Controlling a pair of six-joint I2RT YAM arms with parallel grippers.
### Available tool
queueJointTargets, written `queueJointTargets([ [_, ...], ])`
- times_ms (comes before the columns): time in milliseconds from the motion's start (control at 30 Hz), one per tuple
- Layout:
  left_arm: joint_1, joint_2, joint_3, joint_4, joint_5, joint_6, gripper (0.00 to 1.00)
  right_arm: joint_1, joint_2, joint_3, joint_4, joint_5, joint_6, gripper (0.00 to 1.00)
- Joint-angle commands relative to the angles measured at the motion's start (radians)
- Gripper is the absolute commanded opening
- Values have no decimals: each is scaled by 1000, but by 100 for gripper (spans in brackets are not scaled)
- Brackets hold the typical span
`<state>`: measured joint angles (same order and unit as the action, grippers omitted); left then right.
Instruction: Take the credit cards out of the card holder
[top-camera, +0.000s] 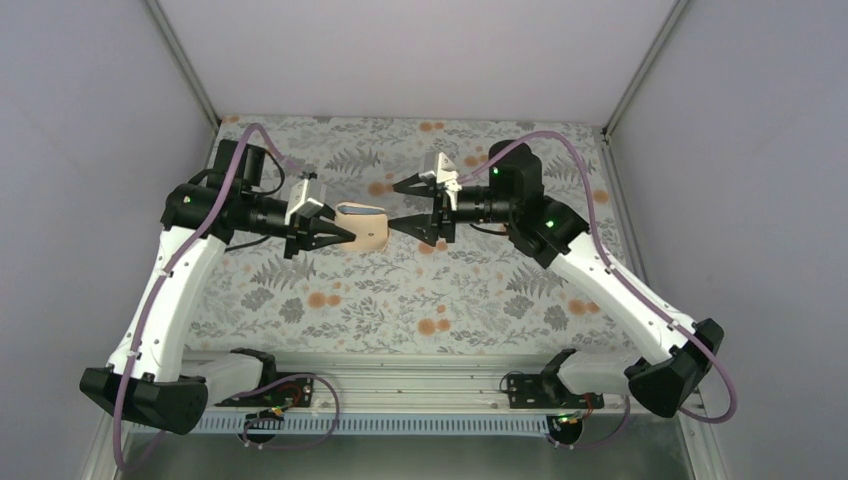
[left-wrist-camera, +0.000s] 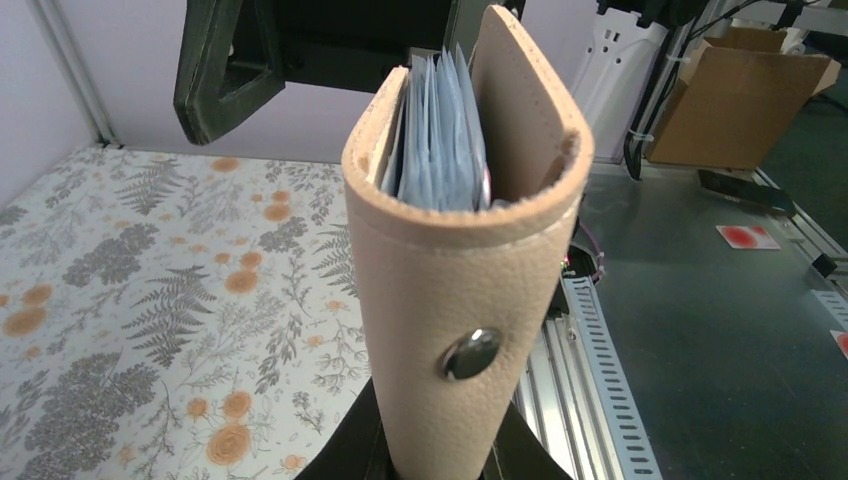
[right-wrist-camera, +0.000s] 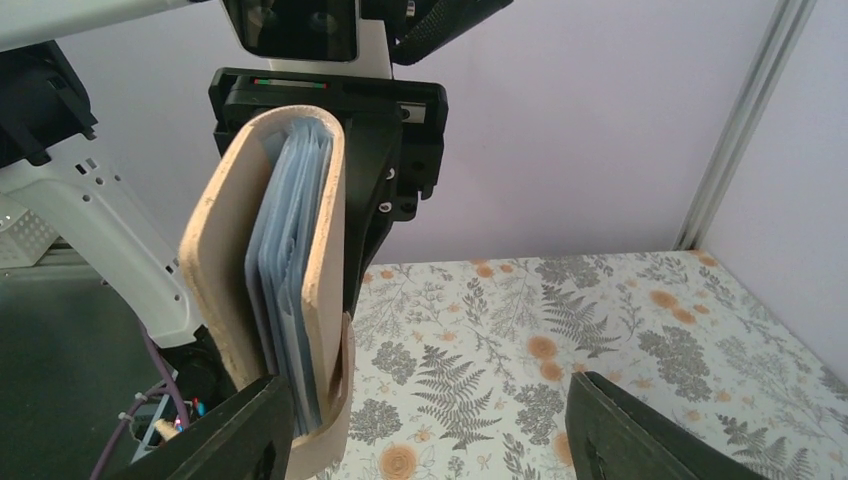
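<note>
Left gripper (top-camera: 340, 236) jaws were seen clamped on one end of the card holder (top-camera: 362, 225), which was held on edge above the floral table cover (top-camera: 400, 300). Right gripper (top-camera: 396, 208) jaws were spread wide at the holder's opposite end, with nothing gripped. Pale blue-grey pockets (left-wrist-camera: 440, 150) were packed inside the holder.

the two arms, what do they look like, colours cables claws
The left arm and right arm both have white link shells with black joints and black bases. A mauve cable loops along each one. The left claw and right claw are black and pointed, set in front of pale grey camera housings. Small green lights glow on the right arm.
</note>
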<state>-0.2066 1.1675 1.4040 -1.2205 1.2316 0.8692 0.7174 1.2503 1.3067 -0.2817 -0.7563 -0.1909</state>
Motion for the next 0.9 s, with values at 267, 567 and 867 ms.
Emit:
queueJointTargets([
  [267, -3, -11, -4, 36, 49, 20, 2, 56, 84, 58, -25, -116, -51, 68],
  [567, -3, -10, -28, 134, -8, -100, 2, 76, 75, 28, -6, -216, -51, 70],
  [867, -3, -13, -40, 182, -51, -160, 2, 96, 99, 27, 105, -246, 53, 30],
])
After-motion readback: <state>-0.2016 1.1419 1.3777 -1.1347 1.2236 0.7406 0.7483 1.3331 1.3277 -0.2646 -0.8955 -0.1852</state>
